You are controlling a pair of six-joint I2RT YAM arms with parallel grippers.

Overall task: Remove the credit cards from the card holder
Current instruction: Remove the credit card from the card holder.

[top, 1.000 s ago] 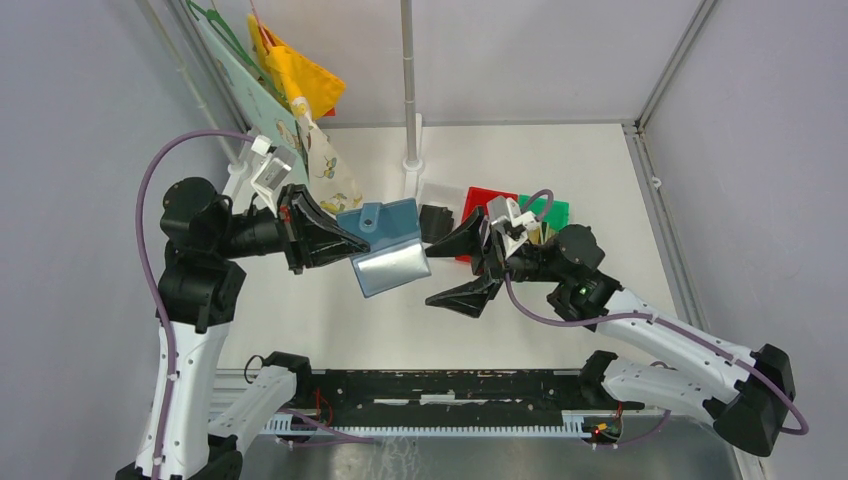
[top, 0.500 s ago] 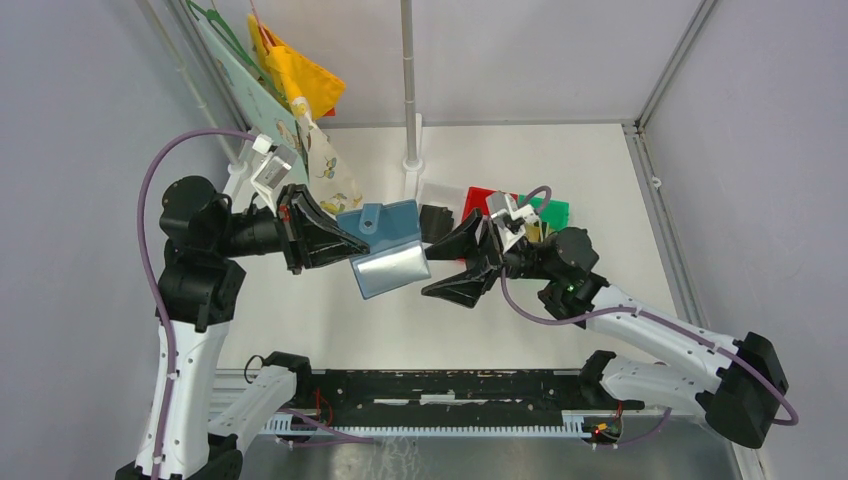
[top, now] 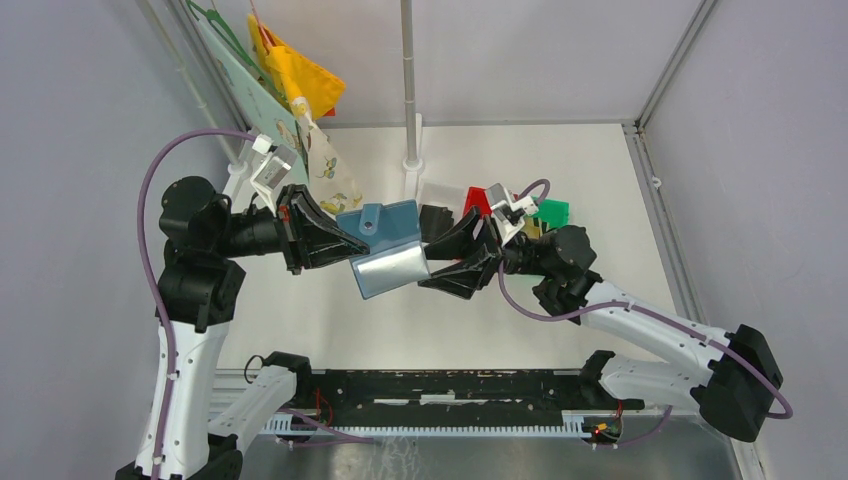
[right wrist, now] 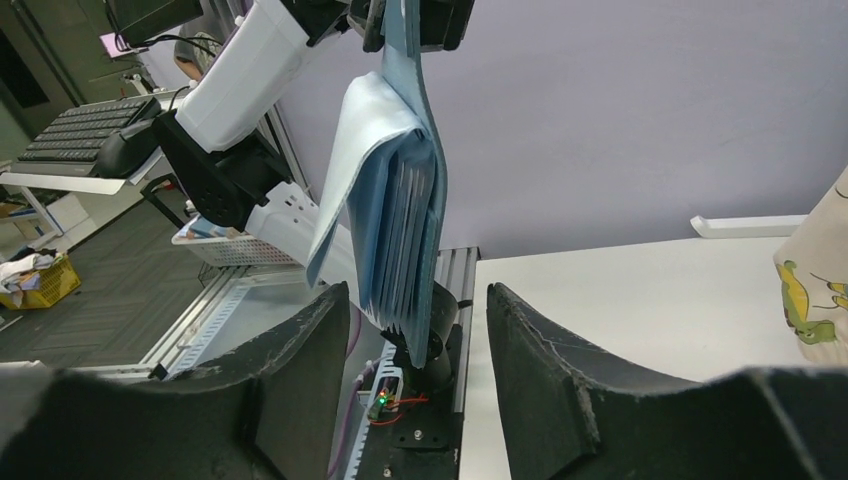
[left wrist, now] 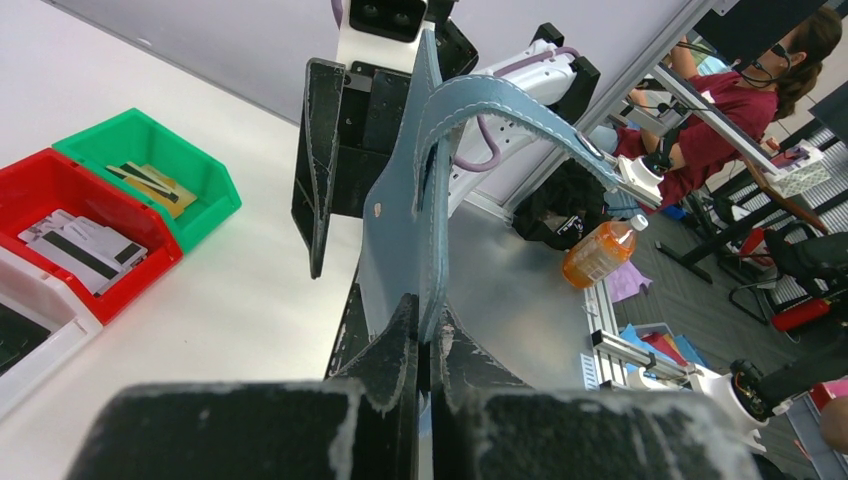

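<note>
My left gripper point(top: 350, 246) is shut on the left edge of the teal card holder point(top: 390, 225) and holds it in the air, open, with its silvery pockets point(top: 392, 272) facing up. In the left wrist view the holder point(left wrist: 400, 230) rises from my shut left gripper point(left wrist: 425, 322). My right gripper point(top: 437, 262) is open with its fingers on either side of the holder's right edge. In the right wrist view the holder's layered pockets point(right wrist: 405, 200) hang between the open fingers point(right wrist: 300, 370) of my right gripper point(right wrist: 418, 310). Grey striped credit cards point(left wrist: 75, 240) lie in the red bin; a gold card point(left wrist: 150, 182) lies in the green bin.
The red bin point(top: 478, 196), green bin point(top: 553, 210) and a clear bin point(top: 437, 192) stand behind my right gripper, with a black flat item point(top: 435, 222) in the clear one. A pole point(top: 408, 80) stands at the back; yellow cloth point(top: 300, 75) and a patterned bag point(top: 330, 170) hang at back left.
My right gripper has partly closed, and its fingers still straddle the holder's right edge. The left arm and the holder have not moved.
</note>
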